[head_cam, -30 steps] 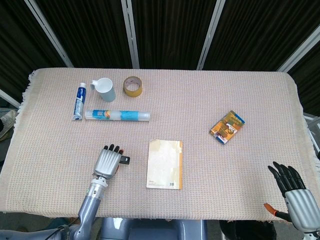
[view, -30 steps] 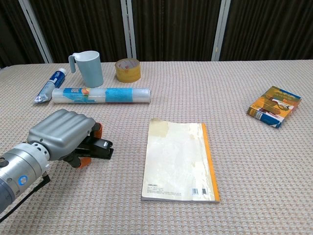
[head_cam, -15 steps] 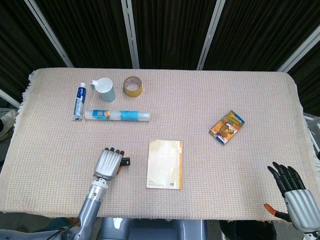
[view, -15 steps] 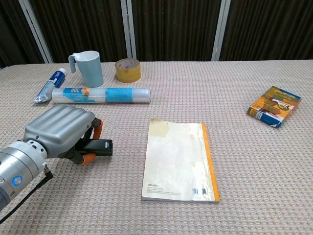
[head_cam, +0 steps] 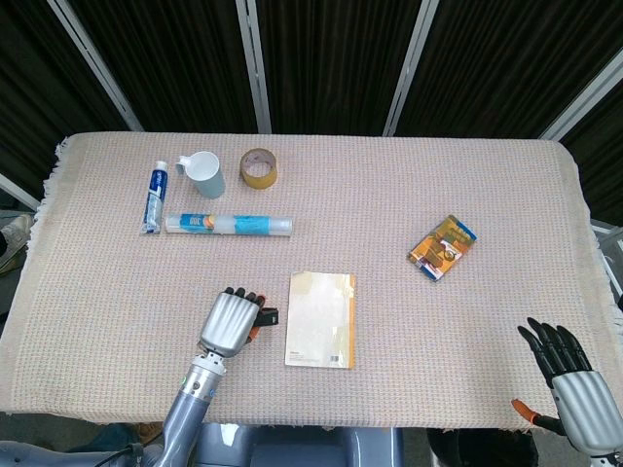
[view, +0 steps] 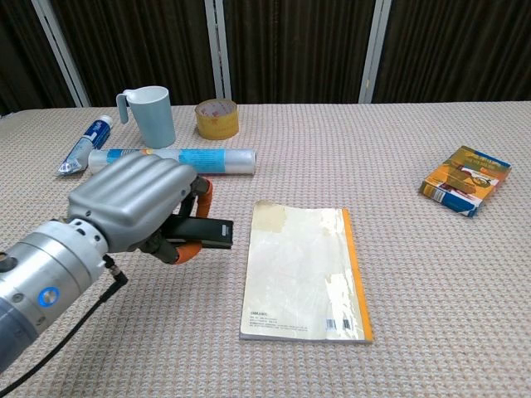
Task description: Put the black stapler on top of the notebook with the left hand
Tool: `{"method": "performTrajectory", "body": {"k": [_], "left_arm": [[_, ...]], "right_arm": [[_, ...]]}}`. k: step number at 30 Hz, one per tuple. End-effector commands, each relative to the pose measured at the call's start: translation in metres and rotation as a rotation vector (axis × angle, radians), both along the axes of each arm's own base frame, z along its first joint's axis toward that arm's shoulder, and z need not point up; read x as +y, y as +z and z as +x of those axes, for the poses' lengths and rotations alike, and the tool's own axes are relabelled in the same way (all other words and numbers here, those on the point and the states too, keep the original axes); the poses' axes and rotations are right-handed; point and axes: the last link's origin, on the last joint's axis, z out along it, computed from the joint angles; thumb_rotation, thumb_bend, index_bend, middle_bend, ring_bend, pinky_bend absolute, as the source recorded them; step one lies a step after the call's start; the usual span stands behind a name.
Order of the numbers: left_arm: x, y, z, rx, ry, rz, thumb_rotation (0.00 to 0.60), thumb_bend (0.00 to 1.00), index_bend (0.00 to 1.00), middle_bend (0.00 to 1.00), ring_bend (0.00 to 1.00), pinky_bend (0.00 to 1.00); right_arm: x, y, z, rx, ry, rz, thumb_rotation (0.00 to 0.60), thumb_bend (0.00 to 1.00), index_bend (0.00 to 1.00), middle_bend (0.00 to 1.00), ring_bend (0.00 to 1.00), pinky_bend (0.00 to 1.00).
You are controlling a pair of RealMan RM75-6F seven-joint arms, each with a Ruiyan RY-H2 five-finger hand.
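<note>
Gripping the black stapler (view: pixel 202 233) with its fingers curled around the body, the left hand (view: pixel 137 205) now sits much closer to the notebook (view: pixel 304 272) than a second ago, when it was well to the left over bare cloth. In the chest view the stapler's squared black end pokes out past the fingers and appears lifted off the cloth, stopping just short of the notebook's left edge; the head view shows the same, the stapler (head_cam: pixel 267 316) tip just beside the notebook (head_cam: pixel 321 319) but not over it. The left hand (head_cam: pixel 231 323) has a smooth, ribbed grey metal back, with orange pads showing between the dark fingers.

The notebook lies flat and has not moved: a thin rectangular pad with a worn, stained cream cover, an orange strip down its right edge and a barcode near the bottom corner. The tablecloth (view: pixel 398 149) is a coarse beige weave, fringed at its edges in the head view.

The right hand (head_cam: pixel 568 368) hovers above the table's near right corner as before, its dark fingers spread and holding nothing.
</note>
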Motion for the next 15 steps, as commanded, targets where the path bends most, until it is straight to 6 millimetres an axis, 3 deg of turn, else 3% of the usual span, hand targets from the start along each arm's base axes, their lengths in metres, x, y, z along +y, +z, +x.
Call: {"method": "performTrajectory", "body": {"k": [1, 8, 15], "left_arm": [[0.005, -0.016, 0.025, 0.017, -0.042, -0.009, 0.600, 0.40, 0.71, 0.58, 0.50, 0.58], [0.014, -0.043, 0.058, -0.003, -0.082, -0.017, 0.600, 0.40, 0.71, 0.58, 0.50, 0.58], [0.023, -0.068, 0.073, 0.029, -0.086, -0.035, 0.600, 0.39, 0.71, 0.58, 0.50, 0.58]], "right_arm": [[0.001, 0.001, 0.000, -0.005, 0.005, 0.004, 0.600, 0.07, 0.00, 0.00, 0.00, 0.00], [0.001, 0.002, 0.000, -0.021, 0.011, 0.022, 0.600, 0.07, 0.00, 0.00, 0.00, 0.00], [0.000, 0.009, -0.001, -0.047, 0.010, 0.011, 0.600, 0.07, 0.00, 0.00, 0.00, 0.00]]}}
